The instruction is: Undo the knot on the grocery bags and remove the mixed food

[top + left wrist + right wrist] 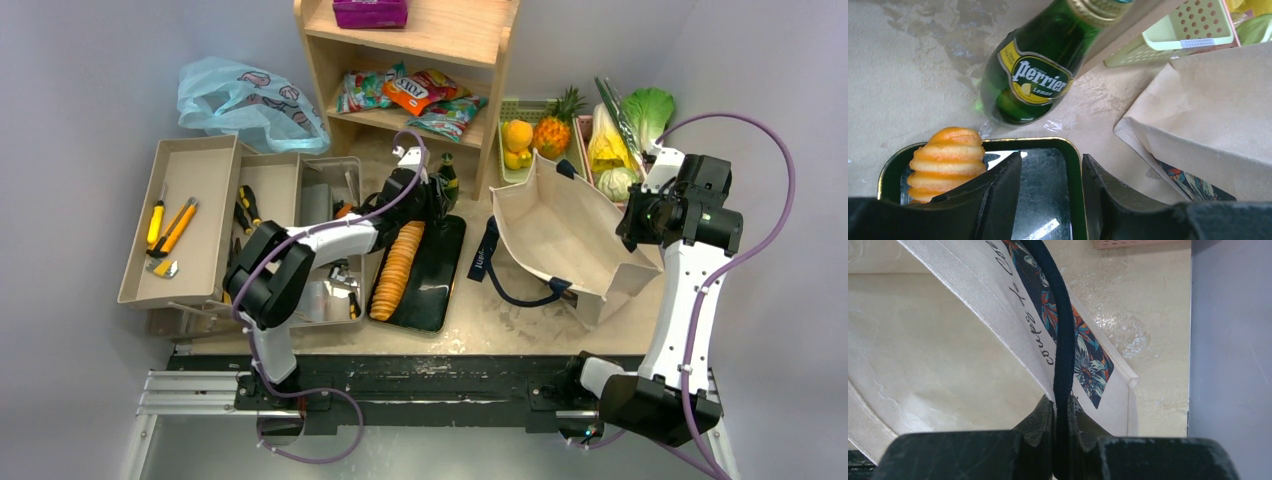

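While my right pincer [1060,407] is pinching the navy strap [1064,340] of the canvas tote [938,355], jaws pressed together on it, my left pincer [1051,160] is hanging spread w/ nothing btwn its fingers [998,190]. The left one is hovering over the far end of the black tray [1076,165], just short of the green bottle [1038,70] and not touching it. The bottle is standing on the desk [913,65] right beyond the tray's far edge, by the foot of the wooden shelf [450,35]. A long, ridged loaf of bread is lying along the tray's left side.

The tote is sitting right of centre on the desk, upright w/ its mouth gaping upward. I'm lifting its right side by the strap. Its other strap [500,270] is drooping onto the desk at the near-left corner.

The blue plastic bag [245,100] is lying crumpled at the far left, behind the tool tray [190,215]. Can't tell if it's knotted.

Other food is sitting out already. The oranges [518,135] & pineapple [555,130] are resting in the green basket [528,104] right of the shelf. The pale cabbage [605,140] & green cabbage [650,110] are lying farther right. The orange-red snack pack [415,92] is lying on the shelf's middle board, the purple pack [370,12] on the top one.
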Robot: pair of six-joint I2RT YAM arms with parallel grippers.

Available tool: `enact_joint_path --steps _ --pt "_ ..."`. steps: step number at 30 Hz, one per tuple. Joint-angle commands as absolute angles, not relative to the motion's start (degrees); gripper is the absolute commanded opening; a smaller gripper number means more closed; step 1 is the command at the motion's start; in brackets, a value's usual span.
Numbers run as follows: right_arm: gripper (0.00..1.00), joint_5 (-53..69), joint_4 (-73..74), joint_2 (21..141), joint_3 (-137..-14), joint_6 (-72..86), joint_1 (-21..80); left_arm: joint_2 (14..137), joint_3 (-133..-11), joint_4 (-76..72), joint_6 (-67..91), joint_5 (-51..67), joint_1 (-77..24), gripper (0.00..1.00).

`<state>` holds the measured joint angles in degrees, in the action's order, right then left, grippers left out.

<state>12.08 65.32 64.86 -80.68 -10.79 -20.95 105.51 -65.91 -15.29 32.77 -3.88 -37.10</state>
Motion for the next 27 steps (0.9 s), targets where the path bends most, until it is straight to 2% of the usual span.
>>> enact_joint_path --steps 1,27 --pt "0.0 11.9 65.3 63.8 -81.6 -11.0 -21.0 106.6 -68.8 -13.7 37.9 -6.5 -36.4 0.46" --pt "0.0 10.2 66.3 64.6 -83.8 -11.5 -20.9 117.8 -80.1 -9.8 42.6 -5.3 -34.4 0.43"
